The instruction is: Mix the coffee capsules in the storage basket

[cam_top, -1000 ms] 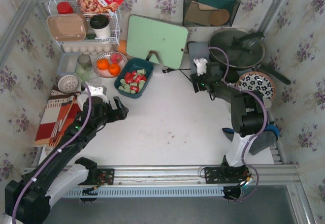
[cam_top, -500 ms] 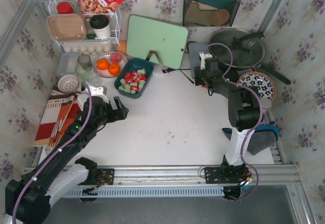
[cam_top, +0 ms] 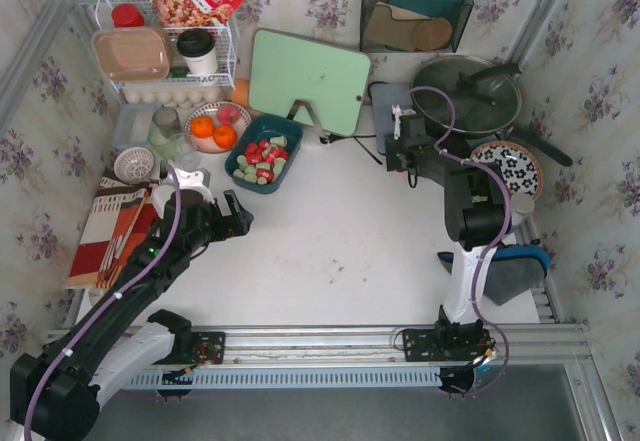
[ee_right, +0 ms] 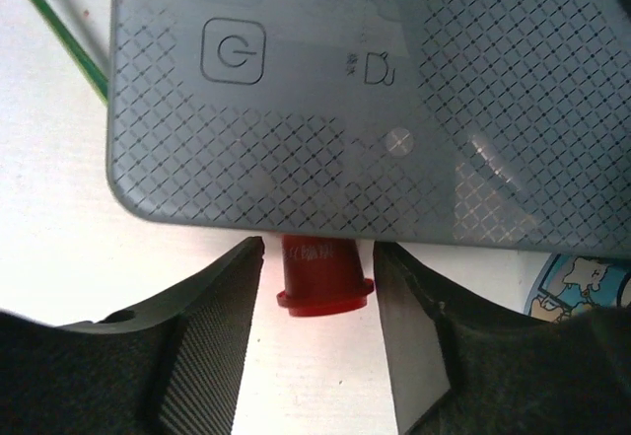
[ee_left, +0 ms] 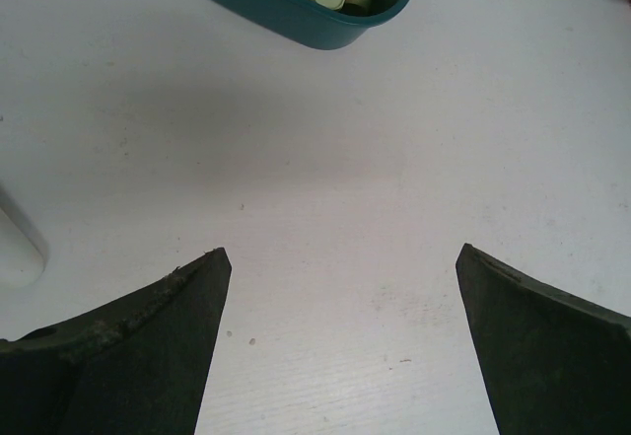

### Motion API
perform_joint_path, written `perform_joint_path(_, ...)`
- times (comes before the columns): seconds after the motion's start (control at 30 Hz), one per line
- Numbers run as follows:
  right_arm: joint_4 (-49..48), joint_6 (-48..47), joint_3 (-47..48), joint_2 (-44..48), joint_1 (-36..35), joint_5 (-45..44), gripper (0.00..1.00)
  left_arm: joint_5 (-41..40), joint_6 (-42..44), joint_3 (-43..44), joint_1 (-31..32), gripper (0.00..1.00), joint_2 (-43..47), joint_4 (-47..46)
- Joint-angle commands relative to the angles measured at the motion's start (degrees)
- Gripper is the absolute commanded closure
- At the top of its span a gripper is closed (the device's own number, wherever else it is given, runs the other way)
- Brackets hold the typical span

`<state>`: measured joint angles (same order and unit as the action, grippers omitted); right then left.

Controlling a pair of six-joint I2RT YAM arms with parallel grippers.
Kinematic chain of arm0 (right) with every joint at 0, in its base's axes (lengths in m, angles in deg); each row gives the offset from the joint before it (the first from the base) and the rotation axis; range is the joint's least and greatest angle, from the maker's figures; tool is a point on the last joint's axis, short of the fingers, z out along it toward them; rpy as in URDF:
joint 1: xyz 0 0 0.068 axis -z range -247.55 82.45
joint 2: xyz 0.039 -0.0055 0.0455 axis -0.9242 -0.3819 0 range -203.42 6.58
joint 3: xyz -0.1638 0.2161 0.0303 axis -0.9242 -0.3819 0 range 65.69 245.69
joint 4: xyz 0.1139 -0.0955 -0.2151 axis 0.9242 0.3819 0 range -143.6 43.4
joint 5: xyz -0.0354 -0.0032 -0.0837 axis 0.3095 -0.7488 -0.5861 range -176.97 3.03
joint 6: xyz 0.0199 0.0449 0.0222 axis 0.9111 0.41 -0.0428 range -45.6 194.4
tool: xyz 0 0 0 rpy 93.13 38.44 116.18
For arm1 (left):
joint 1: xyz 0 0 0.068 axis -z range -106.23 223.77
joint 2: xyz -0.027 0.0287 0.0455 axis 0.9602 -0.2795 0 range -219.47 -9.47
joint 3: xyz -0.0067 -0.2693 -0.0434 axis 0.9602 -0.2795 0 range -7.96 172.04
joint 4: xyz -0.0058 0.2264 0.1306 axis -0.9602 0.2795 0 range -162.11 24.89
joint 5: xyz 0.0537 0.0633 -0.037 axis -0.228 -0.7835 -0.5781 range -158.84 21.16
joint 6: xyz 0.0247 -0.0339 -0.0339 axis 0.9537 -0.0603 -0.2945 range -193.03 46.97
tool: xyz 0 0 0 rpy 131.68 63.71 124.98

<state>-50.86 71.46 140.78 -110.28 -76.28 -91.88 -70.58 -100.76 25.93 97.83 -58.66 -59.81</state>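
Right end effector (ee_right: 315, 257) edged farther; white table (cam_top: 330, 251), floral walls (cam_top: 600, 111).

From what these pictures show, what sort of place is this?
Probably a kitchen counter, perhaps a staged one. A lidded dark round frying pan, a pale green rectangular cutting board and a white wire storage rack all suggest this.
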Motion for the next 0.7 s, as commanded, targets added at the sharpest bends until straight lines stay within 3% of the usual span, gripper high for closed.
perform_joint_path(0.0, 1.71, 0.83, 1.81, -1.44, -0.09, -3.14, 0.46, 0.11, -0.15, 0.30, 0.03, 0.01, 0.16, -1.33)
perform_joint_path(0.1, 0.57, 0.37, 0.58, -0.81, -0.11, -3.89, 0.55, -0.02, -0.07, 0.30, -0.02, 0.01, 0.40, -1.15)
perform_joint_path(0.23, -2.64, -0.37, -2.94, 1.61, -0.08, -3.30, 0.57, 0.06, -0.19, 0.25, 0.03, 0.01, 0.35, -1.24)
perform_joint_path(0.33, -4.72, -0.33, -5.64, 4.40, -0.12, -1.84, 0.66, 0.16, -0.25, 0.32, 0.03, 0.01, 0.17, -1.39)
perform_joint_path(0.53, -5.07, -0.16, -9.27, 11.51, -1.38, -1.23, 0.67, 0.09, -0.17, 0.28, 0.03, 0.01, 0.10, -1.40)
perform_joint_path(0.67, -5.93, 0.06, -12.44, 19.42, -7.05, -2.92, 0.67, -0.18, -0.22, 0.22, 0.01, 0.01, 0.34, -1.35)
